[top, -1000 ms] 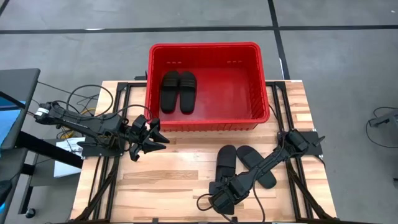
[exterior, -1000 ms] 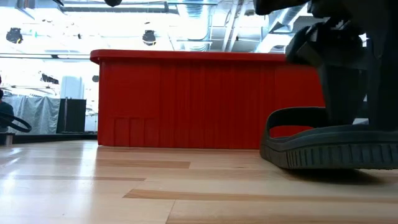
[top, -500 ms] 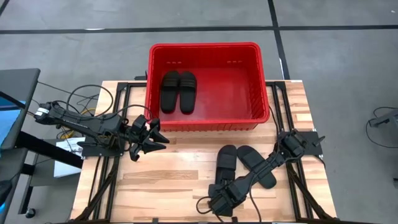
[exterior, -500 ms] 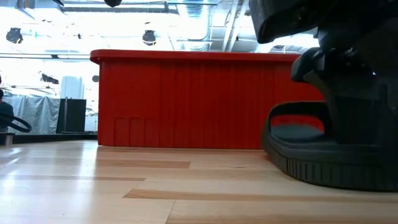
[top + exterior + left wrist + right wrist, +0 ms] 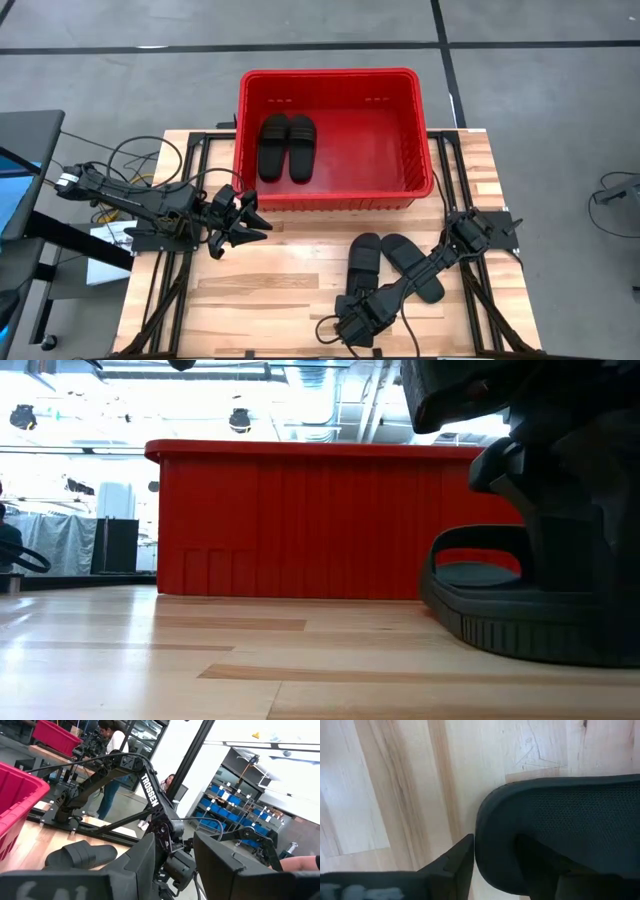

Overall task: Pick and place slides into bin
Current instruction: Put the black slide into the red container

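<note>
A: What do I have in and around the bin (image 5: 336, 138) right now?

B: Taking the red bin as my landmark: two slides lie side by side inside it (image 5: 286, 146), against its left half. Two more slides rest on the table (image 5: 290, 300) just in front of the bin's front wall, below its right half: the left table slide (image 5: 363, 262) and the right table slide (image 5: 415, 266), close together and fanning apart.

A: Where is the right gripper?

B: The right gripper (image 5: 358, 308) is down at the end of the left table slide farthest from the bin. In the right wrist view one finger (image 5: 455, 860) stands outside the sole's rounded edge (image 5: 560, 830) and the other sits over the footbed, so the jaws straddle the rim. I cannot tell whether they are clamped on it or merely set around it.

A: And the left gripper?

B: The left gripper (image 5: 240, 221) waits off the bin's front left corner, above the table. Its fingers (image 5: 220, 865) stand apart with nothing between them.
</note>
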